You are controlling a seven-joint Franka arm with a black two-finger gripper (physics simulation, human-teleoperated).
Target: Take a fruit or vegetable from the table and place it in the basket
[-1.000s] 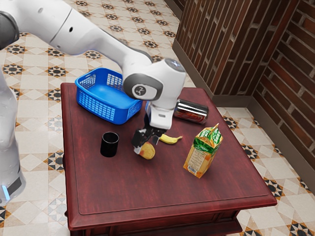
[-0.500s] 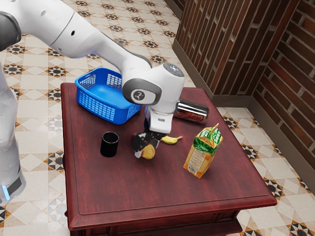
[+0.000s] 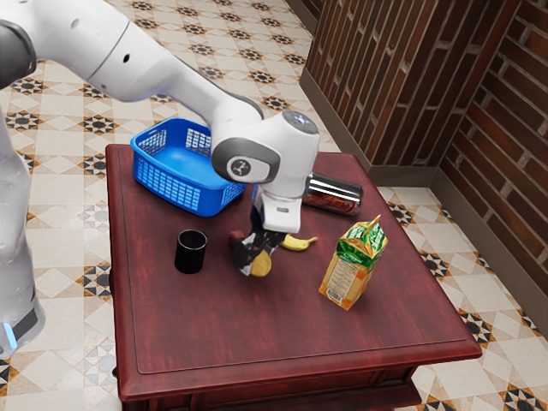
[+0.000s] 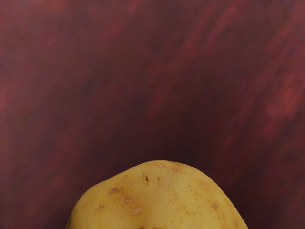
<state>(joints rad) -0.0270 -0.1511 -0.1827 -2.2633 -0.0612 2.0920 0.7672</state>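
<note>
- Grab step, I think: gripper (image 3: 256, 261) has the potato (image 3: 262, 265) at its jaws
- I can't tell if they squeeze it
- Next, grip snugly, lift toward the basket (image 3: 181, 190), well apart from them

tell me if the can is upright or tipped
Tipped: the can lies on its side, its long body stretched along the table.

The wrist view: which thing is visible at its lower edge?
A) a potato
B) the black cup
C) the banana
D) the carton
A: the potato is recognised by its rounded, lumpy shape and its yellowish skin with small brown spots.
</note>
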